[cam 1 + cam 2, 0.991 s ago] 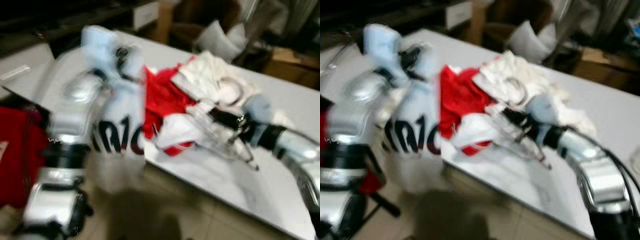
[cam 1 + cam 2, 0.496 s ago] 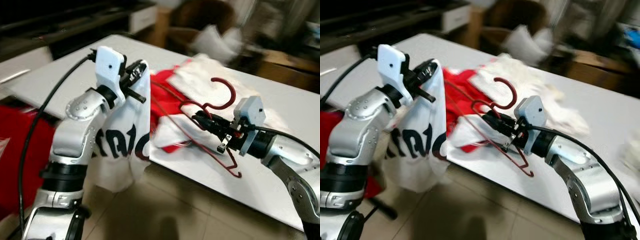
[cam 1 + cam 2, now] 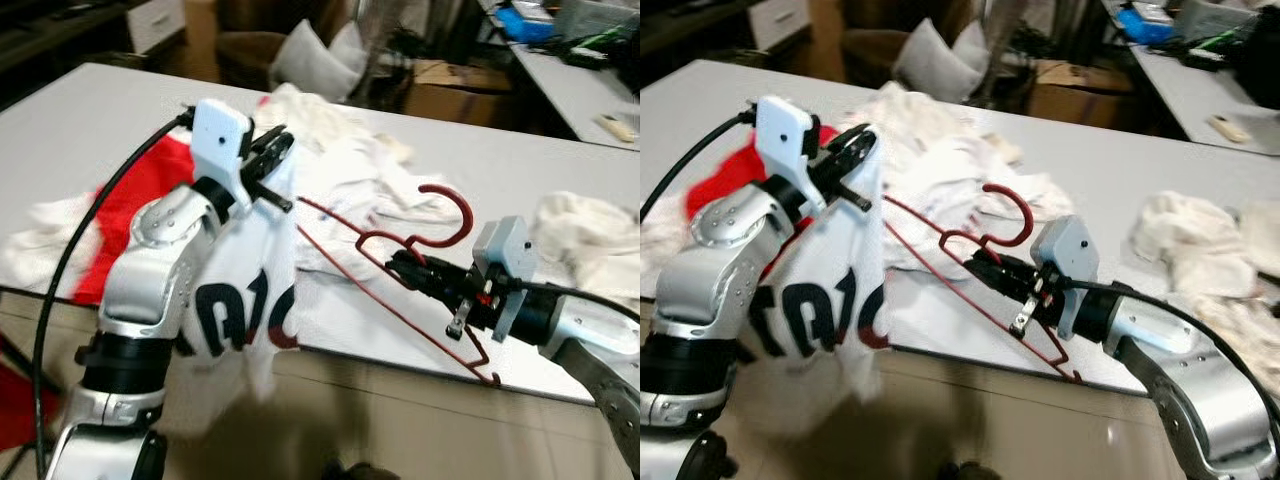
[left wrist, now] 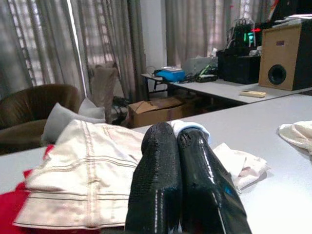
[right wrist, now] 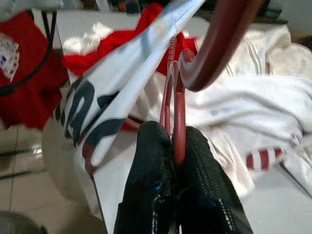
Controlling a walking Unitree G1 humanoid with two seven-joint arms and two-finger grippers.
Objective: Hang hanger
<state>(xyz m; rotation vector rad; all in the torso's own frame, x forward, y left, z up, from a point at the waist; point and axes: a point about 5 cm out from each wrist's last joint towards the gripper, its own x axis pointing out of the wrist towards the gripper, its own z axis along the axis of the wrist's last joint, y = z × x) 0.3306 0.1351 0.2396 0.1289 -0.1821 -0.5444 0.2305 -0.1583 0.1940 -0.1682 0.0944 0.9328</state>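
Note:
My left gripper (image 3: pixel 272 150) is raised over the table's front edge and is shut on the top of a white shirt (image 3: pixel 235 300) with black and red lettering, which hangs down in front of the table. In the left wrist view its fingers (image 4: pixel 161 190) are pressed together. My right gripper (image 3: pixel 398 264) is shut on the neck of a red wire hanger (image 3: pixel 462 210), held above the table with the hook up. The hanger's far arm reaches close to the shirt's edge beside the left gripper. The right wrist view has the hanger (image 5: pixel 176 97) between the fingers and the shirt (image 5: pixel 122 92) just beyond.
The grey table (image 3: pixel 90 120) carries a heap of white clothes (image 3: pixel 335 150), a red garment (image 3: pixel 140 190) and a white cloth (image 3: pixel 590 235) at the right. Behind it stand an armchair with a pillow (image 3: pixel 310 65) and a cardboard box (image 3: pixel 450 85). Tiled floor lies below.
The whole view has swung, so the table and clothes sit differently in the picture. Both grippers keep their holds; shirt and hanger stay about as far apart as before.

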